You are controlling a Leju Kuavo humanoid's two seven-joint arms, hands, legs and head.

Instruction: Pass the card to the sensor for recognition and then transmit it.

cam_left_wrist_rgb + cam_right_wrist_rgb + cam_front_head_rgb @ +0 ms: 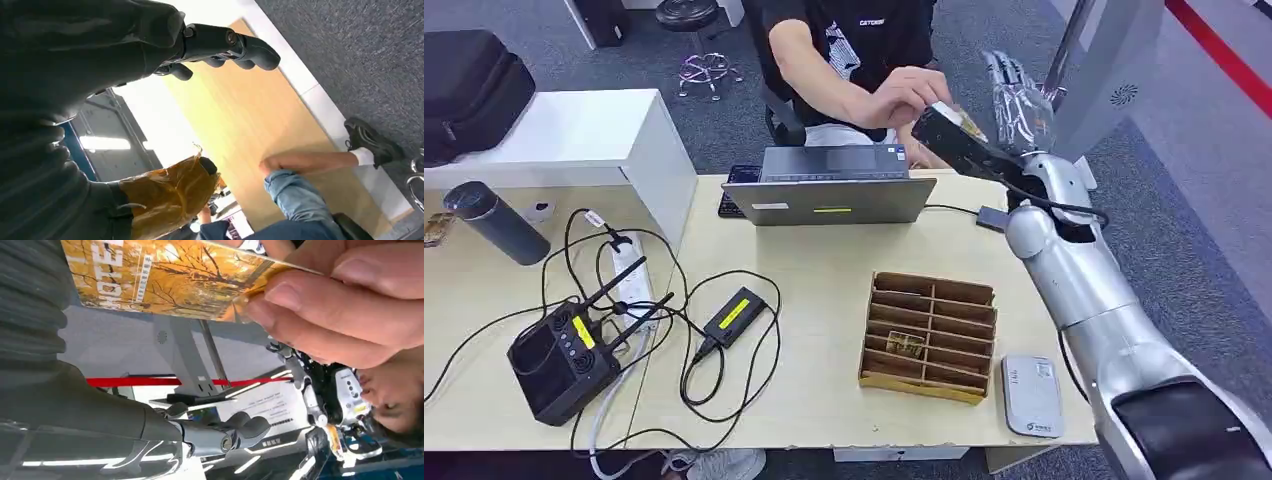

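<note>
The right hand (959, 135) is raised past the desk's far edge, where a person's hand (904, 97) closes the space in front of it, pinching the card (170, 277). An open laptop (829, 190) walls the far middle. A compartment box (929, 335) and white sensor (1032, 395) crowd the near right; bare desk (824, 270) lies between box and cables (664, 300).

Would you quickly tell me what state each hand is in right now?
Left hand: open, holding nothing.
Right hand: at the card, which a person's hand pinches; grip cannot be told.
</note>
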